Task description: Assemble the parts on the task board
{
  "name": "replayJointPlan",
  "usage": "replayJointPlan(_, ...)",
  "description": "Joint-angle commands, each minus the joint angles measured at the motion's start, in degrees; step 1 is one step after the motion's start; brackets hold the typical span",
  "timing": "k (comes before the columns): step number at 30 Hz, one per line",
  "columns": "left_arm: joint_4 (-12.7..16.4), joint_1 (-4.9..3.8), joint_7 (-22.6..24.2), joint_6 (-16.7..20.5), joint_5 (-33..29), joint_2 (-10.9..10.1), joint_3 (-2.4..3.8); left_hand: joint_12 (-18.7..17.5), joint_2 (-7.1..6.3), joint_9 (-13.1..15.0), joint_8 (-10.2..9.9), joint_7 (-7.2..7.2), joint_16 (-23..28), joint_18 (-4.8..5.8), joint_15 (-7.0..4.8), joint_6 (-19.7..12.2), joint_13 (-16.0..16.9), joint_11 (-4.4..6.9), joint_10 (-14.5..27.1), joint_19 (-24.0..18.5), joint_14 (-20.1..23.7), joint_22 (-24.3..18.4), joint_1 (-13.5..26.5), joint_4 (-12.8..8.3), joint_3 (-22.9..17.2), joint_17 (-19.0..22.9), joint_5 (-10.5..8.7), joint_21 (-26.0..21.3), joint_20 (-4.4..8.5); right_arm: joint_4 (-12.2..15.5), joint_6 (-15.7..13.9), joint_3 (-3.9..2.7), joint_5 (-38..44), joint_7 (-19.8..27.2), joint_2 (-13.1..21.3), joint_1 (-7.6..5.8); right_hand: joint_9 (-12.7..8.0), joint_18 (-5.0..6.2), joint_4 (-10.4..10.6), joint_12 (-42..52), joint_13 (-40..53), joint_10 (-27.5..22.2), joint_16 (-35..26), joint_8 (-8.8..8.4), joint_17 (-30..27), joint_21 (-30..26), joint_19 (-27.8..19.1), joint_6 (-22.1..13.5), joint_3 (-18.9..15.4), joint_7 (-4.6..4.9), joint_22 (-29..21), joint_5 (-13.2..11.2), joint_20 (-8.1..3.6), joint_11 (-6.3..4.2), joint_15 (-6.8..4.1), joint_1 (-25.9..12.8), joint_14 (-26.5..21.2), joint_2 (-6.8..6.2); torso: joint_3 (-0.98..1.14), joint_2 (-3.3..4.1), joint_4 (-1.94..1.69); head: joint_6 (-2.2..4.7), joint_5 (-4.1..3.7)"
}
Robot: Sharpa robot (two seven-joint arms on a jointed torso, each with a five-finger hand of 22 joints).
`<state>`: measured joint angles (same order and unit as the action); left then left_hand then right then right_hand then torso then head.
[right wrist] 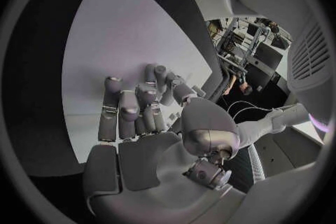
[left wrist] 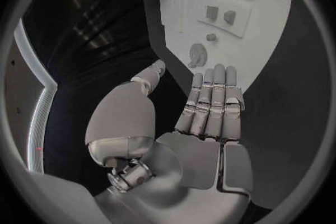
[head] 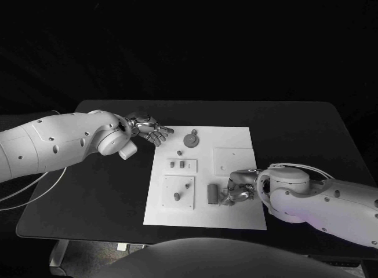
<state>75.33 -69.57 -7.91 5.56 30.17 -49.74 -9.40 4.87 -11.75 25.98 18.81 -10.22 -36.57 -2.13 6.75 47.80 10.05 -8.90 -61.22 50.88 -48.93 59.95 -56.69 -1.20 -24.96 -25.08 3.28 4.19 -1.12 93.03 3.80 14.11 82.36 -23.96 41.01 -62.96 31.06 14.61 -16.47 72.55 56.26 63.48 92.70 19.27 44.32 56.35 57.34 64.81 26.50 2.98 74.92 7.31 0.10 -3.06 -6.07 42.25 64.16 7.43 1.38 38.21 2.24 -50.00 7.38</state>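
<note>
Two hands are sitting over the table as I am watching from my station. The task board (head: 231, 214) is lying flat in the middle of the black table (head: 323, 133), and I am seeing the grey parts spread across it: a round disc-shaped part (head: 192, 139) near the far left corner, two small blocks (head: 181, 165) standing side by side on a raised oblong plate below it, a small peg (head: 177, 196) standing on another raised plate toward the near left, and a dark upright piece (head: 213, 194) just beside the right hand. The left hand (head: 147, 130) is hovering at the far left edge of the board; in the left wrist view its fingers (left wrist: 210, 103) are lying straight and close together, the thumb (left wrist: 150, 74) standing apart, and they are gripping nothing, with the disc-shaped part (left wrist: 198, 56) lying just beyond the fingertips and not touched. The right hand (head: 239, 186) is held up over the near right part of the board, beside the dark upright piece. In the right wrist view its fingers (right wrist: 129, 109) are curling partly inward over the white surface (right wrist: 119, 28), but I cannot tell whether they are pinching anything or merely bending over the board.
</note>
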Motion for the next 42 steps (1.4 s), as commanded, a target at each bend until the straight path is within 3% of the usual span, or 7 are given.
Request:
replayJointPlan(1,0.08,-0.16,0.00,-0.94,0.27,0.11,0.02,-0.27,0.09,-0.07,-0.17,-0.10,0.37,-1.13,-0.07,-0.03,-0.08,-0.35,-0.01,-0.16,-0.02,-0.07,-0.05,0.46,-0.03,-0.09,-0.10,-0.17,0.11,-0.06,1.43,0.09,-0.07,-0.32,0.23,0.15,0.10,0.39,-0.36,-0.19,0.06,0.57,-0.21,0.19,0.09,-0.30,0.01,0.27,-0.10,0.13,0.89,0.33,0.00,0.00,0.01,0.25,0.34,0.66,0.01,0.00,0.03,0.00,-0.02)
replayJointPlan(12,-0.01,-0.16,-0.11,-0.96,0.29,0.13,0.00,-0.28,0.09,-0.08,-0.18,-0.10,0.38,-1.13,-0.07,-0.03,-0.09,-0.35,-0.01,-0.16,-0.03,-0.08,-0.11,0.53,-0.02,-0.12,-0.10,-0.17,0.11,-0.01,1.00,0.09,-2.49,1.22,1.18,0.21,0.08,0.39,-0.36,-0.23,0.12,0.56,-0.22,0.19,0.11,-0.29,-0.06,0.24,-0.11,0.14,0.92,0.32,0.00,0.01,0.01,0.48,0.31,0.87,0.01,0.01,0.00,0.00,-0.12)
replayJointPlan(25,-0.05,-0.15,-0.30,-1.05,0.37,0.13,-0.04,-0.29,0.09,-0.08,-0.19,-0.11,0.41,-1.13,-0.07,-0.04,-0.09,-0.36,-0.01,-0.17,-0.03,-0.09,-0.20,0.61,0.00,-0.16,-0.11,-0.17,0.11,-0.03,-2.64,0.09,-6.44,1.14,1.52,0.23,-0.06,0.39,-0.24,-0.57,0.14,0.35,-0.47,0.00,0.05,-0.43,-0.26,-0.16,-0.63,0.31,0.87,0.26,0.16,0.17,0.04,0.21,0.13,0.73,0.00,0.00,-0.01,0.00,-0.37)
replayJointPlan(28,-0.06,-0.15,-0.32,-1.08,0.38,0.13,-0.04,-0.29,0.09,-0.09,-0.19,-0.11,0.41,-1.13,-0.07,-0.04,-0.09,-0.36,-0.01,-0.17,-0.03,-0.09,-0.22,0.62,0.01,-0.16,-0.11,-0.17,0.11,-0.17,-3.36,0.09,-7.44,1.11,1.54,0.23,-0.23,0.39,-0.12,-0.93,0.10,0.09,-0.68,-0.23,0.00,-0.61,-0.33,-0.54,-1.16,0.48,0.77,0.26,0.29,0.33,0.08,-0.49,0.01,-0.16,-0.02,0.00,-0.01,0.00,-0.44)
replayJointPlan(31,-0.06,-0.15,-0.34,-1.09,0.38,0.12,-0.06,-0.29,0.09,-0.09,-0.19,-0.11,0.42,-1.13,-0.07,-0.04,-0.09,-0.36,-0.01,-0.17,-0.03,-0.09,-0.24,0.63,0.01,-0.17,-0.11,-0.17,0.11,-0.43,-3.59,0.09,-7.53,0.98,1.62,0.23,-0.45,0.39,0.06,-1.34,0.05,-0.30,-0.91,-0.55,-0.05,-0.85,-0.38,-1.09,-1.44,0.68,0.63,0.33,0.37,0.52,0.11,-1.19,-0.17,-2.00,-0.03,-0.02,-0.01,0.00,-0.49)
replayJointPlan(34,-0.04,-0.15,-0.43,-1.05,0.39,0.09,-0.07,-0.30,0.09,-0.09,-0.19,-0.11,0.42,-1.13,-0.07,-0.04,-0.09,-0.36,-0.01,-0.17,-0.03,-0.09,-0.26,0.63,0.02,-0.17,-0.11,-0.17,0.11,-0.65,-3.60,0.09,-7.70,0.92,1.72,0.23,-0.56,0.39,0.27,-1.52,0.06,-0.51,-1.05,-0.68,-0.06,-1.04,-0.36,-1.32,-1.26,0.79,0.53,0.36,0.40,0.62,0.10,-1.56,-0.28,-2.77,-0.04,-0.01,-0.02,0.00,-0.55)
replayJointPlan(42,0.01,-0.15,-0.63,-1.15,0.43,0.01,-0.10,-0.30,0.17,-0.09,-0.20,-0.11,0.43,-1.13,-0.07,-0.05,-0.09,-0.36,-0.01,-0.17,-0.04,-0.09,-0.31,0.68,0.02,-0.20,-0.10,-0.16,0.11,-0.82,-3.10,0.09,-7.62,0.44,1.90,0.23,-0.68,0.39,0.68,-1.71,0.08,-0.70,-1.21,-0.79,-0.07,-1.26,-0.36,-1.50,-0.93,0.89,0.43,0.36,0.45,0.72,0.10,-2.12,-0.41,-3.21,-0.03,-0.01,-0.01,0.00,-0.67)
